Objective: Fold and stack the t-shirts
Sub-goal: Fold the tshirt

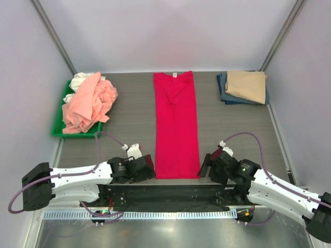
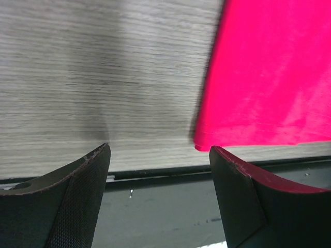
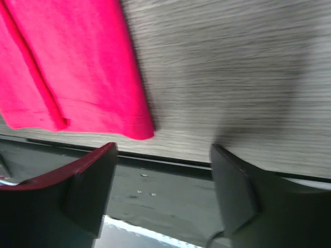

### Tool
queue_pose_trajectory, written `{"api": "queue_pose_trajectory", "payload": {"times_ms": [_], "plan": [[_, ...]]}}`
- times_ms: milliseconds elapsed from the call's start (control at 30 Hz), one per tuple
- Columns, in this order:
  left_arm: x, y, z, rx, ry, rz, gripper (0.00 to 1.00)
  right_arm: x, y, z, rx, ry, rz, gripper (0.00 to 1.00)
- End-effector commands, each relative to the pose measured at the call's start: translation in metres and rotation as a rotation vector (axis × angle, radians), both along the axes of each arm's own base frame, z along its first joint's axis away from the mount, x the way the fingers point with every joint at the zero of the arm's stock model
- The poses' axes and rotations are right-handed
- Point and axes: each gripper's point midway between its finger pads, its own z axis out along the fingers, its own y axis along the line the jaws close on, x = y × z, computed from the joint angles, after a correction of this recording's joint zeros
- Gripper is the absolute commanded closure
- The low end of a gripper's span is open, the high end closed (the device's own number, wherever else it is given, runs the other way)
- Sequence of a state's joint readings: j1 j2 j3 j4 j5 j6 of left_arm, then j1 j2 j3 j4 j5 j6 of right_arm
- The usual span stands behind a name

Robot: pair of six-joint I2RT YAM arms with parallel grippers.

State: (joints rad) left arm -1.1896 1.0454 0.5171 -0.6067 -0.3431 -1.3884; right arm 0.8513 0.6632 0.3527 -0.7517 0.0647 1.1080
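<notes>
The crimson-red t-shirt [image 1: 176, 126] lies folded into a long narrow strip down the middle of the table, collar at the far end. My left gripper [image 1: 146, 168] is open and empty beside the strip's near left corner [image 2: 243, 129]. My right gripper [image 1: 206, 166] is open and empty beside its near right corner [image 3: 103, 103]. A salmon-pink shirt [image 1: 89, 103] lies crumpled over a white one [image 1: 79, 79] in the green tray [image 1: 58, 127]. A folded tan shirt [image 1: 247, 85] lies on a folded navy one [image 1: 223, 90] at the far right.
The table's near edge with a dark rail [image 1: 165, 194] runs just below both grippers, also seen in the left wrist view [image 2: 155, 173] and the right wrist view [image 3: 170, 163]. Grey walls enclose the far and side edges.
</notes>
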Motion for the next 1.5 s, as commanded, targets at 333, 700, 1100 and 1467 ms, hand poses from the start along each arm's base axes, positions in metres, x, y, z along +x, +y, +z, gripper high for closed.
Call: {"api": "queue_pose_trajectory", "payload": {"times_ms": [333,700,1100,1467], "plan": [[0.006,-0.033,-0.019,-0.109,0.023,0.039,0.26,0.010,0.032,-0.026,0.063,0.016,0.017,0.63],[0.003,-0.052,-0.027,-0.083,0.057,0.020,0.96,0.009,0.028,-0.023,0.059,0.008,0.019,0.99],[0.011,-0.035,0.083,0.022,-0.139,0.008,1.00,0.036,0.021,0.075,0.064,-0.202,-0.058,0.99],[0.113,-0.010,0.133,0.033,-0.202,0.075,1.00,0.151,0.018,0.130,-0.122,-0.350,-0.087,0.99]]}}
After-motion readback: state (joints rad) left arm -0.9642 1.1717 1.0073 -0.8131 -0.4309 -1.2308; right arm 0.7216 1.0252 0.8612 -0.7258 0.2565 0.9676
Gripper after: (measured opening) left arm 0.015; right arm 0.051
